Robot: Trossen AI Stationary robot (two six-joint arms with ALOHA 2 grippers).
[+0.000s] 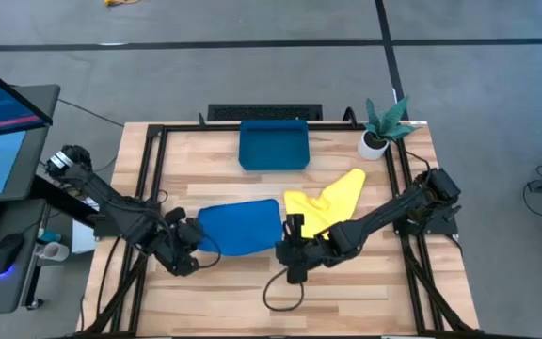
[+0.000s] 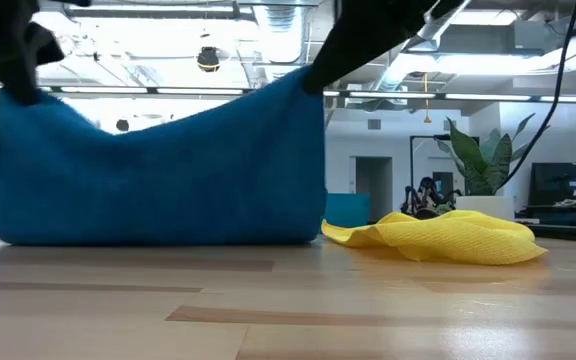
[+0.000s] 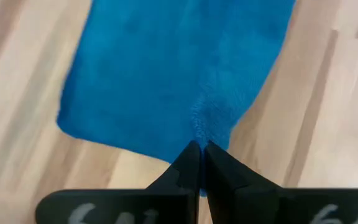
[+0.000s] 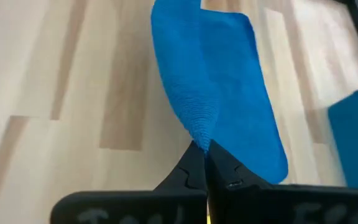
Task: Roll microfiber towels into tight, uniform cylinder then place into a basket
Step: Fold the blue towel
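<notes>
Where the overhead camera looks down on the pale wooden slatted table (image 1: 346, 282), a medium blue microfiber towel (image 1: 240, 227) lies near the front middle, with the left gripper (image 1: 192, 237) at its left edge and the right gripper (image 1: 291, 243) at its right edge. A bright yellow microfiber towel (image 1: 329, 200) lies crumpled and unrolled just to its right. The shallow dark-blue plastic tray that serves as the basket (image 1: 274, 145) sits at the back of the table with no towel in it, and a small white pot with a green plant (image 1: 380, 127) stands near it.

At table height, the blue towel (image 2: 158, 170) hangs lifted at both upper corners, its bottom edge resting on the wood; the yellow towel (image 2: 438, 236) lies behind.

Past the left wrist, both dark fingers are pressed together, pinching the blue towel's (image 3: 179, 68) edge.

Past the right wrist, the fingers likewise pinch a raised fold of the blue towel (image 4: 219, 93).

No cylinder is rolled yet, so nearly the whole task seems left.
</notes>
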